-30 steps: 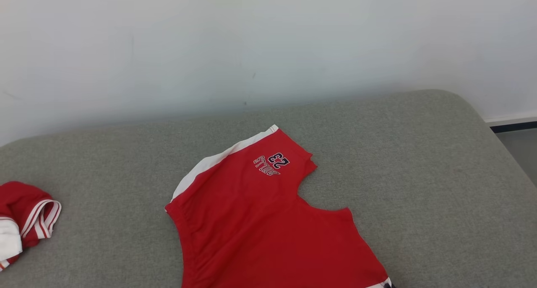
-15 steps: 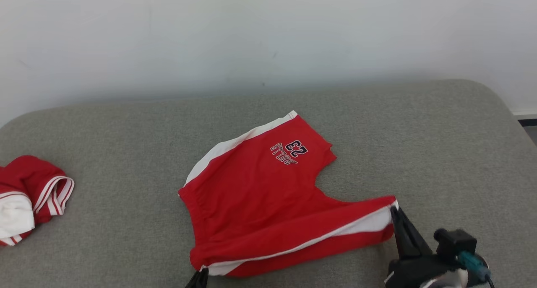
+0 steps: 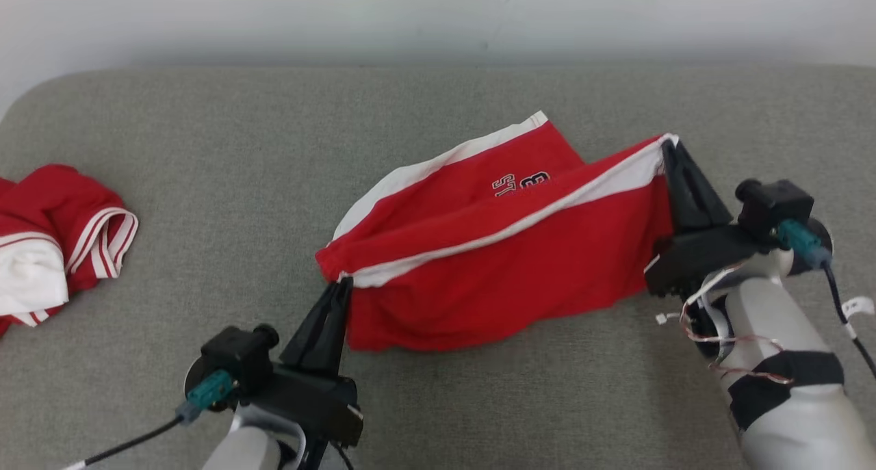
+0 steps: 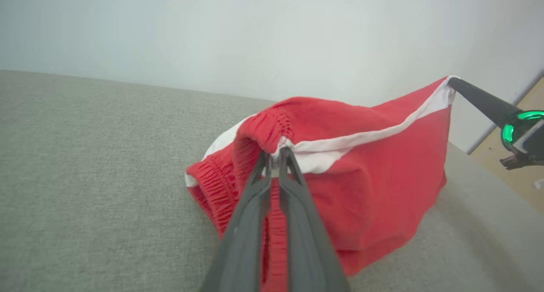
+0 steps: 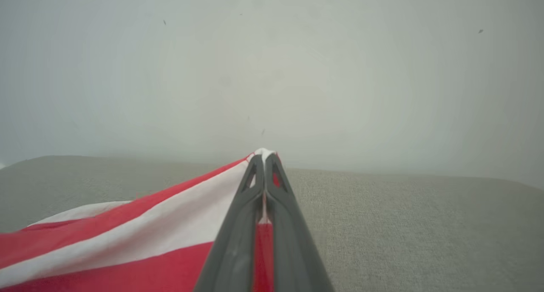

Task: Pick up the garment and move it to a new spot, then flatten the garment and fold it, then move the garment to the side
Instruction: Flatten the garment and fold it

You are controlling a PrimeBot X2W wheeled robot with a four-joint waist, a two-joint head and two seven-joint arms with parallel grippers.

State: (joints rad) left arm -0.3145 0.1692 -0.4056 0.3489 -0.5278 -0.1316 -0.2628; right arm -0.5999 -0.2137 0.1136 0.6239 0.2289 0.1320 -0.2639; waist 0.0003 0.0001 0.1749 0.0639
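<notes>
Both grippers are clamped fully down on the shorts [image 3: 520,278]. The left gripper [image 3: 340,284] pinches the elastic waistband corner. The right gripper [image 3: 667,146] pinches the leg-hem corner at the white stripe. The shorts sit mid-cushion [image 3: 171,114], with the near half lifted and draped between the grippers. The far half, with the printed number, lies flat underneath, and the hanging edge touches the cushion.

Risks:
- The right grip has very little cloth, just a tip poking past the fingers in the right wrist view. Pulling the span taut probably strips it out.
- The left grip is on bunched elastic, and how many layers it has can't be told. With one layer only, the other sags and the fold goes lopsided.
- The held edge runs diagonally to the lying half, so laying it down as is likely gives a skewed fold.
- The hanging edge dragging on the rough weave could roll under and crease.
- Another red garment [image 3: 61,237] lies well apart at the left, and a sideways move that way could land on it.
</notes>
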